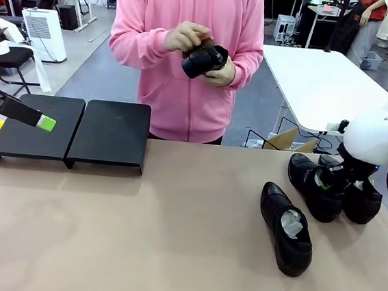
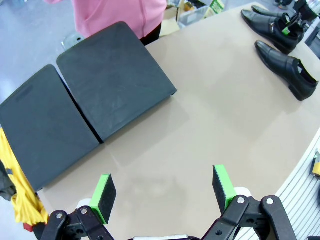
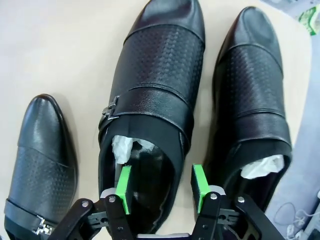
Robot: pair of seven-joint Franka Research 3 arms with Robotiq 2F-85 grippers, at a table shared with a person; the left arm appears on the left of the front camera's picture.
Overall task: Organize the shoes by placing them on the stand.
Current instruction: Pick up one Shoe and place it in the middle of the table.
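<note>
Right tool partly spread, straddling side wall of middle shoe at heel opening: one pad inside near white paper, other outside, between it and neighbouring shoe; gap shows between inner pad and wall. Third shoe lies apart, nearer bench middle. All three rest on bench, robot's right side. Fourth shoe in person's hands above far edge. Left tool spread wide, gripping nothing, hovering over bench beside stand. Stand: two black panels side by side, far left of bench.
</note>
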